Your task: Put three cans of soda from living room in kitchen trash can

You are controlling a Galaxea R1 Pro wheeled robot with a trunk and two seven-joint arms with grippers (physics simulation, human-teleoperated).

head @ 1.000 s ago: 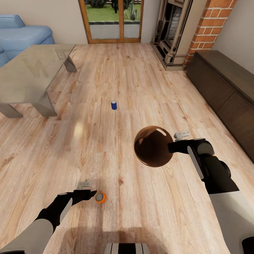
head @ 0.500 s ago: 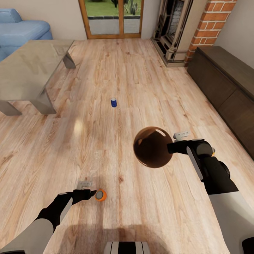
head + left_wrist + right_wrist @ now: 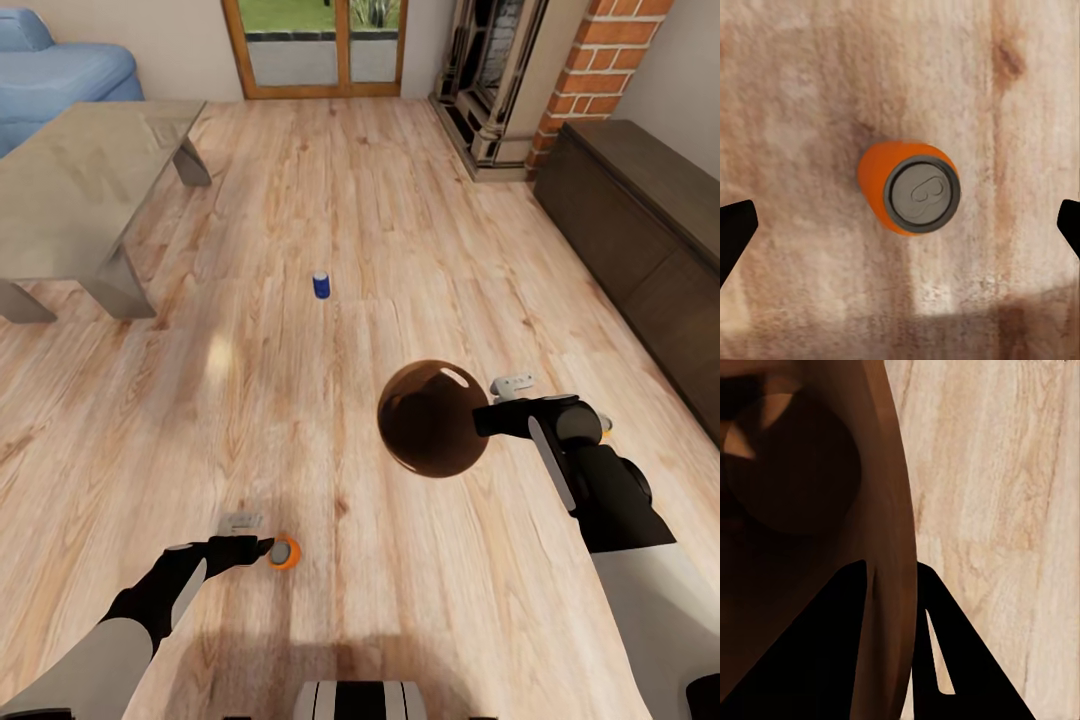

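Observation:
An orange can of soda [image 3: 285,552] stands upright on the wood floor, its silver top facing up [image 3: 913,191]. My left gripper [image 3: 256,548] hovers over it, open; its black fingertips [image 3: 735,229] sit far apart on either side of the can without touching it. A dark blue can of soda [image 3: 321,285] stands farther out on the floor. My right gripper [image 3: 482,417] is shut on the rim wall of the tash can [image 3: 432,418], held in the air with its coppery-brown inside [image 3: 802,487] facing me. A sliver of orange [image 3: 606,427] shows beside my right forearm.
This is the living room. A glass coffee table [image 3: 70,190] stands at the left with a blue sofa [image 3: 60,70] behind it. A long dark cabinet [image 3: 640,240] runs along the right wall. The brick fireplace [image 3: 500,90] and glass doors [image 3: 320,50] lie ahead.
The whole picture has slid a little, so the camera has moved. Both arms keep the same pose, the tash can stays in the right gripper, and the cans have not moved on the floor.

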